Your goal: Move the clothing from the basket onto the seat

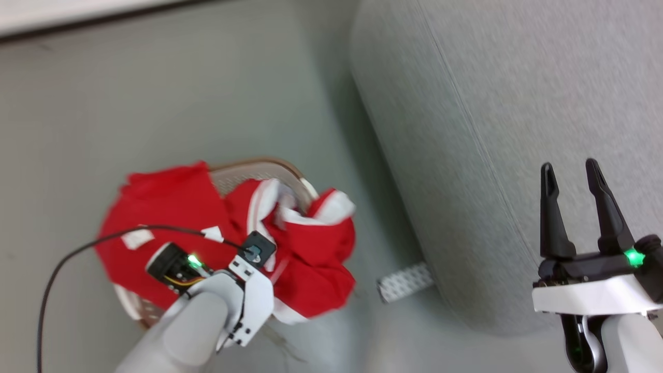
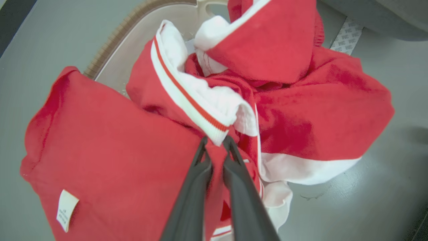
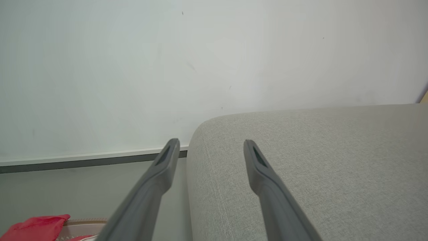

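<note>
Spilling over the brown woven rim of the basket point(image 1: 259, 165) point(image 2: 113, 43), the clothing point(image 1: 311, 259) point(image 2: 301, 117) is a soft, rumpled heap of red fabric with white panels and a ribbed white cuff carrying one thin red stripe. How many garments make up the heap cannot be told, since the folds run into each other. One small white tag point(image 2: 67, 210) lies on a flat red panel that hangs past the basket's edge. The basket is oval, cream and perforated, and it stands on a smooth grey floor point(image 1: 181, 103) near the seat point(image 1: 492, 103) point(image 3: 317, 167), one large grey sofa of woven cloth with a rounded edge and a stitched seam. A single white patterned strip point(image 1: 404, 282) point(image 2: 346, 35) lies on the floor at the sofa's base.

Two arms show. The left hand point(image 2: 215, 142) points down into the heap, its two dark fingers drawn close together with red fabric pinched between them, just under the striped cuff. A black cable point(image 1: 67, 259) loops to its wrist. The right hand point(image 1: 570, 167) point(image 3: 211, 143) hangs over the seat, well apart from the basket, its two fingers spread wide and holding nothing, with a pale wall point(image 3: 200, 67) beyond
</note>
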Motion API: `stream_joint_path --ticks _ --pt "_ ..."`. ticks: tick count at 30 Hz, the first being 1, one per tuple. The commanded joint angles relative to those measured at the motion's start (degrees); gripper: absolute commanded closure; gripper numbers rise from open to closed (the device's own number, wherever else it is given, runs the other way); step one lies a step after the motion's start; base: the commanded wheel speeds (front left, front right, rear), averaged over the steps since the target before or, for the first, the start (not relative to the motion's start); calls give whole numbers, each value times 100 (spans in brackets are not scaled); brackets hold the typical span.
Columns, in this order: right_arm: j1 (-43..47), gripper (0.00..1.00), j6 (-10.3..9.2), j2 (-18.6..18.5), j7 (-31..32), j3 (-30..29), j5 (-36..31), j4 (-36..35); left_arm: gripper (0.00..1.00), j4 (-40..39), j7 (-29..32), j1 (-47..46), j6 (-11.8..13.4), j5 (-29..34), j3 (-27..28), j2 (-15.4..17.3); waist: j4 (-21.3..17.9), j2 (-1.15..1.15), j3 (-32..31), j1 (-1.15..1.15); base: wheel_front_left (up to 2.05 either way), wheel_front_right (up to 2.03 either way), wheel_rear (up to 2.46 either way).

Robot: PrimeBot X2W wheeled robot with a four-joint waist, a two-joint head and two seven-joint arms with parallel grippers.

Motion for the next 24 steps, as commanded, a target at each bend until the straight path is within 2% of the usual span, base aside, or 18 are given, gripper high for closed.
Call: stream_joint_path --ticks 1,5,9,13,18,24 --pt "107 0 -12 -15 -1 -57 -66 29 100 -48 -111 116 -15 -93 38 -35 493 0 -568 0 0 0 0" --pt "268 0 -12 -15 -1 -125 -257 134 100 -193 -575 295 -93 -371 188 -132 835 0 -1057 0 0 0 0" --pt "418 0 -12 -16 -1 -151 -420 226 100 -155 -1014 188 -351 -807 425 -200 1129 0 -1515 0 0 0 0" --pt "584 0 -12 -17 -1 -107 -531 310 100 -65 -1467 99 -489 -1224 596 -293 1373 0 -1894 0 0 0 0" --pt "762 0 -12 -55 -1 -57 -557 396 100 -100 -1836 -23 -549 -1736 670 -466 1603 0 -2223 0 0 0 0" --pt "949 0 -12 -130 -1 21 -503 481 100 -664 -1962 -175 -551 -2589 436 -566 1795 0 -2515 0 0 0 0"
